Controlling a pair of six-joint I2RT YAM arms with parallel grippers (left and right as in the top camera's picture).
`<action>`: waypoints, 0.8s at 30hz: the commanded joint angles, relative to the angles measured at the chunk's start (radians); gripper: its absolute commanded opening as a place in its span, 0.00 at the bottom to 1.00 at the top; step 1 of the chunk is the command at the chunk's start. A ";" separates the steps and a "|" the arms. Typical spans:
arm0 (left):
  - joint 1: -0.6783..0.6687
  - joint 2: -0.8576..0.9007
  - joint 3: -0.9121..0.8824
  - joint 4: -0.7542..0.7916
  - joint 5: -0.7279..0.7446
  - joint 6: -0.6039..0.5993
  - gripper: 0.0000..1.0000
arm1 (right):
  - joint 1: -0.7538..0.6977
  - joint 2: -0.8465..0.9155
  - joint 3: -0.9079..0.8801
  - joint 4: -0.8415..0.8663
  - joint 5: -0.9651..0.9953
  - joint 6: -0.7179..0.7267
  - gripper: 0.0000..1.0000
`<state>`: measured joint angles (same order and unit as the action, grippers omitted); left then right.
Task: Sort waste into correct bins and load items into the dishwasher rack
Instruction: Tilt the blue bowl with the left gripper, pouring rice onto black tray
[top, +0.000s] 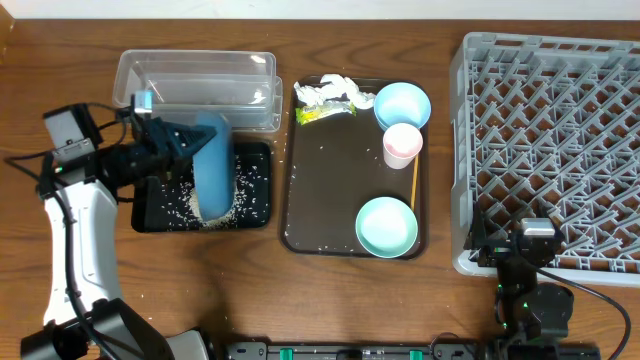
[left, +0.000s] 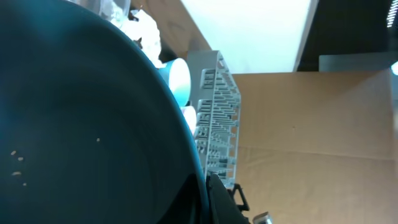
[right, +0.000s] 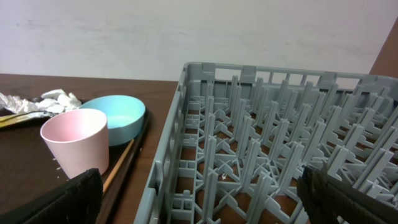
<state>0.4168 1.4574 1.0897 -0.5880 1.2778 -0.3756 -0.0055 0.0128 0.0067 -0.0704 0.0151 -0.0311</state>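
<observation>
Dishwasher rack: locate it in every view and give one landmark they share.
Overhead: the dishwasher rack fills the right side, beside the brown tray.
Left wrist: it appears tilted at centre, past the rim of the dark blue plate.
Right wrist: it fills the centre and right.
Shared landmark: the pale blue bowl at the tray's far end.

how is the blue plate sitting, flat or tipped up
Tipped on edge: the left hand holds the blue plate upright over the black tray.

left gripper (top: 192, 138) clamps the plate (top: 213, 168), right gripper (right: 200, 198) gapes wide.
</observation>
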 joint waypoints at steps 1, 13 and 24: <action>0.013 -0.023 0.005 0.000 0.121 0.026 0.06 | -0.005 -0.002 -0.001 -0.004 -0.005 -0.008 0.99; 0.035 -0.021 0.005 0.027 0.136 0.024 0.06 | -0.005 -0.002 -0.001 -0.004 -0.005 -0.008 0.99; 0.095 -0.021 0.005 0.031 0.137 0.053 0.06 | -0.005 -0.002 -0.001 -0.004 -0.005 -0.008 0.99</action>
<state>0.5026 1.4570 1.0889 -0.5430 1.3769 -0.3534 -0.0055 0.0128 0.0067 -0.0704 0.0147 -0.0311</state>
